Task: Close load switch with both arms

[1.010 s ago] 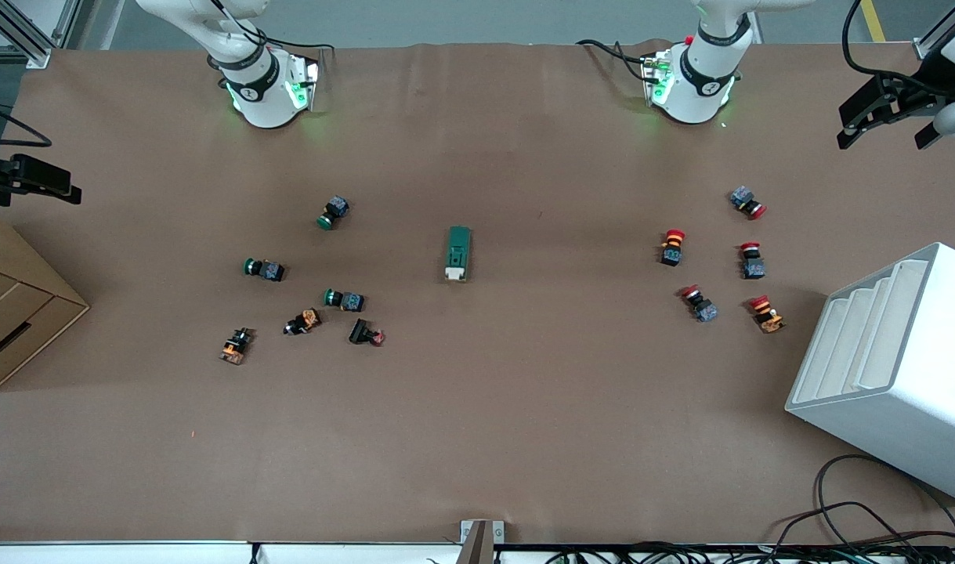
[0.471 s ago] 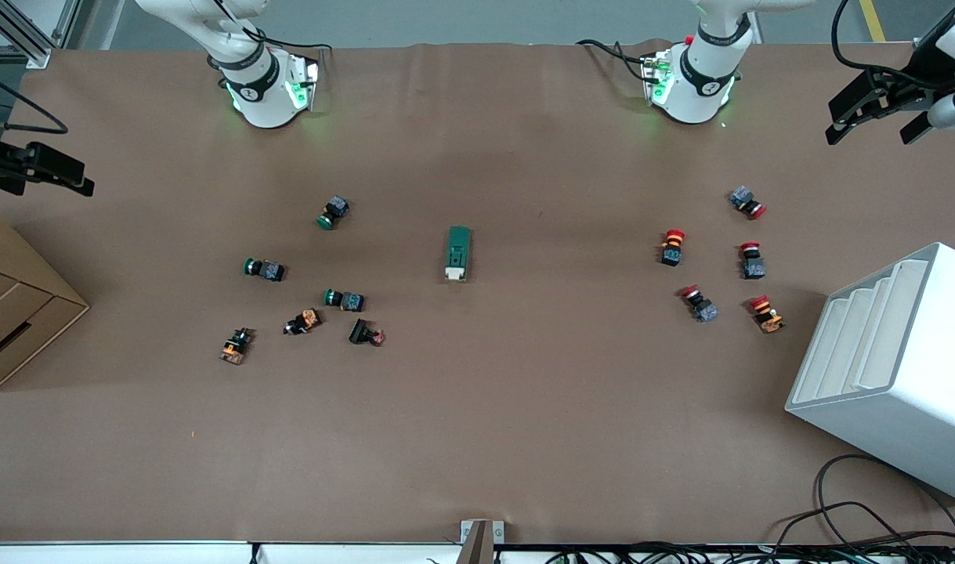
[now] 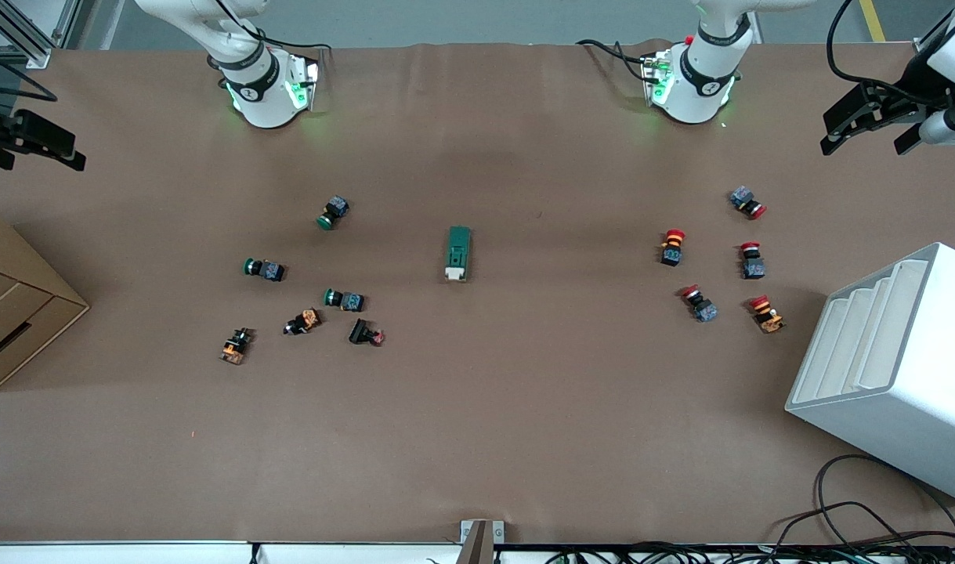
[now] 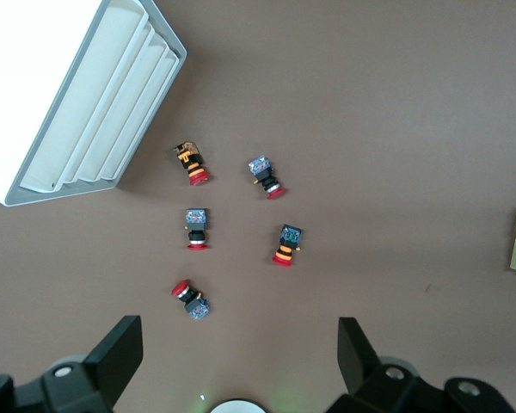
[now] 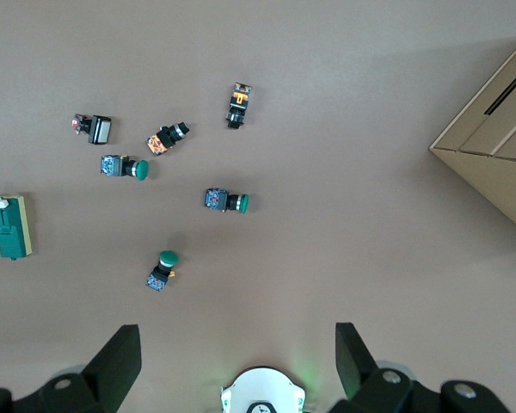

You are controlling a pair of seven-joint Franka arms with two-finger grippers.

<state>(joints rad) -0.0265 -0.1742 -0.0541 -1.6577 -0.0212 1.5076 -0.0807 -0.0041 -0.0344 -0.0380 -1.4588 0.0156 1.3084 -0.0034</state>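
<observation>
Lengthwise, the load switch (image 3: pixel 458 253) points its white lever frontward; both end effectors (image 4: pixel 239 361) (image 5: pixel 238 361) spread.

Open brown table (image 3: pixel 477 407) all round load switch (image 3: pixel 458 253); push buttons (image 3: pixel 305 270) clustered well apart toward each end.

No text, label, brand or number can be read anywhere in these views. The load switch (image 3: pixel 458 253) and the small push buttons scattered on the tabletop (image 3: pixel 477 407) carry no legible marking, and the dark bands round the arms' bases show only small pale marks too fine to make out.
</observation>
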